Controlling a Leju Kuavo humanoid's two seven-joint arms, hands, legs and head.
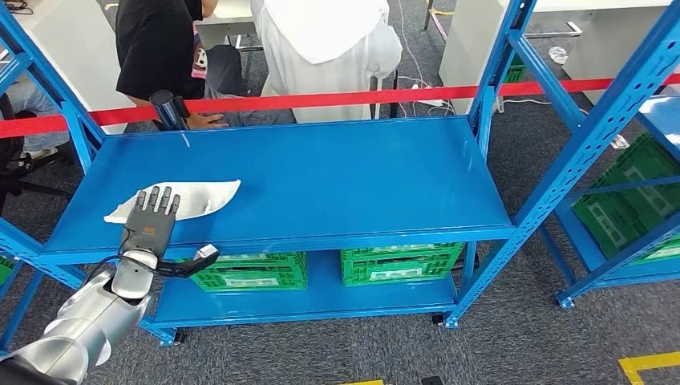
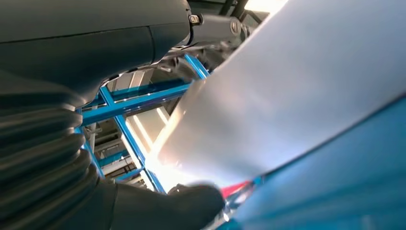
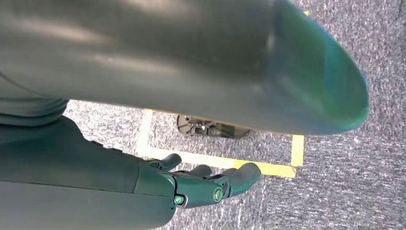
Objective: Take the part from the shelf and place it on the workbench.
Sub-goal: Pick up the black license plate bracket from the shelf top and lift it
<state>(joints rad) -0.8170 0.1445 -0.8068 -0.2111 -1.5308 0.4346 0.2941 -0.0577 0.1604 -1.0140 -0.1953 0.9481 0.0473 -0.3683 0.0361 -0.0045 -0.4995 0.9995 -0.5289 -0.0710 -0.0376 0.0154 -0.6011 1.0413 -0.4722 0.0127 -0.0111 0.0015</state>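
Up on the blue shelf (image 1: 321, 176), the left hand (image 1: 152, 218) lies over the white part (image 1: 200, 196), covering its near end; whether it grips is unclear. Hanging above the carpet (image 3: 364, 172), the right hand (image 3: 210, 184) is loosely open, holding nothing.

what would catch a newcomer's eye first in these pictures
The white part lying flat near the front left of the blue shelf, with the left hand resting on its near edge. Behind the shelf runs a red tape, with people seated just beyond it. Green crates sit on the lower level.
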